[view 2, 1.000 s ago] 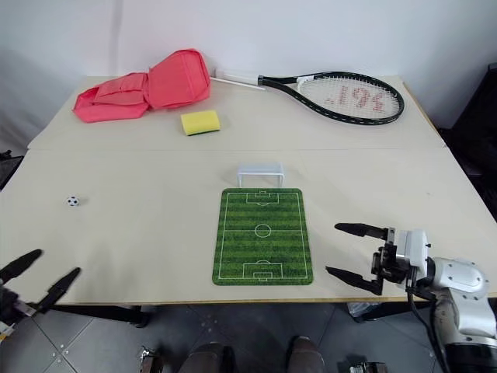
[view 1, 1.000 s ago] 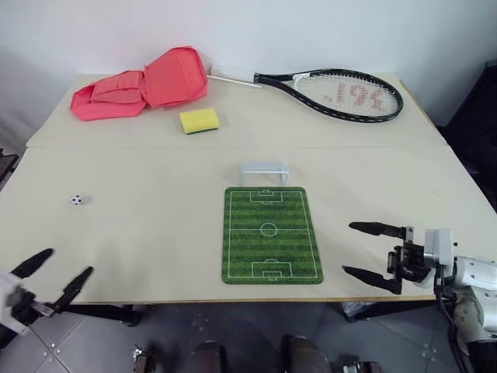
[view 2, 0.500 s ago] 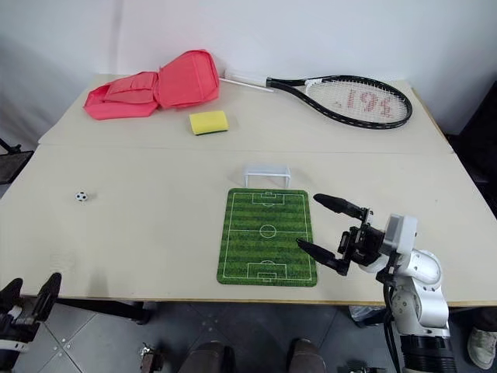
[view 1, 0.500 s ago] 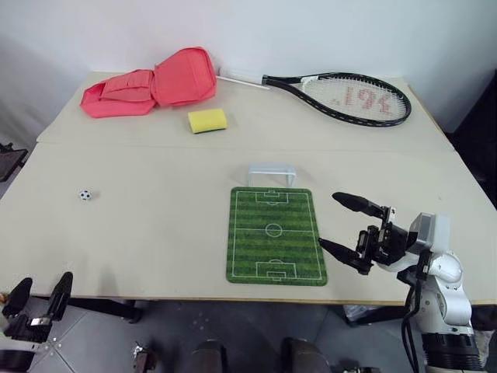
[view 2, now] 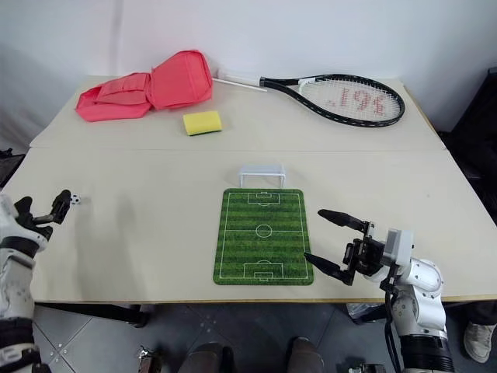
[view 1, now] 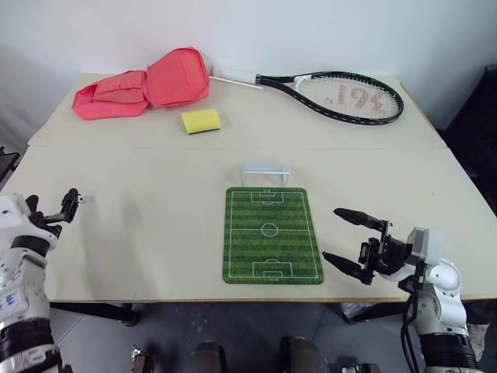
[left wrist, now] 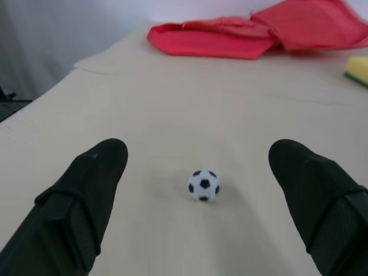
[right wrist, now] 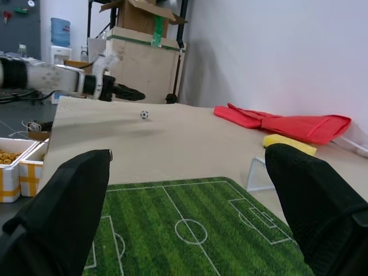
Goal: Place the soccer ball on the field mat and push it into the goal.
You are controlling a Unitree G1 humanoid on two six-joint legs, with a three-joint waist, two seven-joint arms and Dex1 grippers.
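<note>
The soccer ball (left wrist: 203, 185), tiny and white with black patches, lies on the bare table near its left edge, far left of the field mat (view 1: 272, 233). My left gripper (left wrist: 198, 154) is open and level just short of the ball, one finger on each side of it and not touching it. The white goal (view 1: 265, 172) stands at the mat's far end. My right gripper (view 1: 332, 234) is open and empty, hovering just right of the mat's near right corner and pointing left.
A red folded bag (view 1: 147, 84), a yellow sponge (view 1: 200, 120) and a tennis racket (view 1: 342, 95) lie along the table's far side. The table's front edge (view 1: 155, 298) runs close below my right gripper. Cardboard boxes (right wrist: 144, 34) stand beyond the table's left side.
My left gripper has gone forward to the ball. The right gripper has hardly moved. The camera shifted a little.
</note>
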